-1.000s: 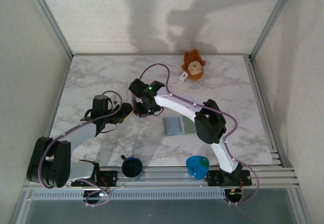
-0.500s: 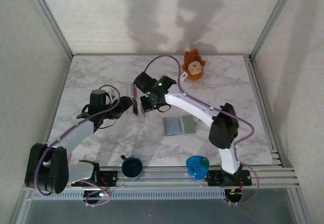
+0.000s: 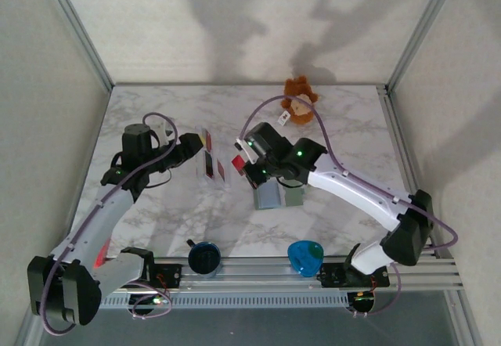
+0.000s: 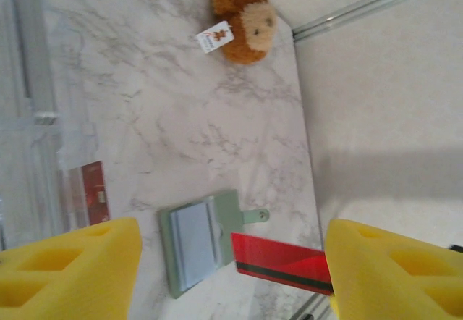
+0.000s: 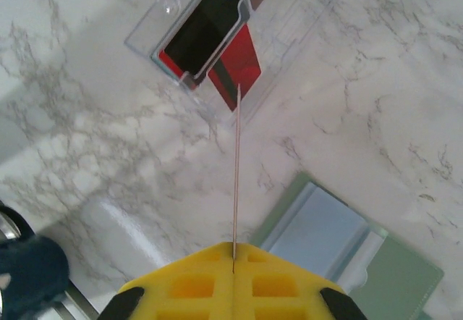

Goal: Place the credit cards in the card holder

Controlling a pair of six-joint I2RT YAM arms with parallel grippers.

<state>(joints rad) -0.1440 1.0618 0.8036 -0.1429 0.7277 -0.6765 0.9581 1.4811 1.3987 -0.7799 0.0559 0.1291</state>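
One red credit card point(image 3: 239, 163) is pinched in my right gripper point(image 3: 249, 166), which is shut on it just left of the card holder point(image 3: 279, 196). In the right wrist view that card point(image 5: 236, 168) shows edge-on, running out from the closed gripper point(image 5: 234, 247), with the open grey-green card holder point(image 5: 325, 234) on the table to its right. Three more credit cards stand in the clear stand point(image 5: 217, 45). My left gripper point(image 3: 186, 153) is open beside that stand. The left wrist view shows its gripper point(image 4: 230, 276) empty, the card holder point(image 4: 202, 240) and the held card point(image 4: 282, 262) beyond.
A brown teddy bear point(image 3: 299, 103) with a white tag sits at the back of the marble table point(image 3: 156, 119). A dark blue round object point(image 3: 205, 257) and a bright blue one point(image 3: 304, 257) lie at the near edge. Metal rails border the right side.
My right gripper has pulled a red card away from the clear stand and moved right toward the card holder. The left gripper has opened wider and risen.
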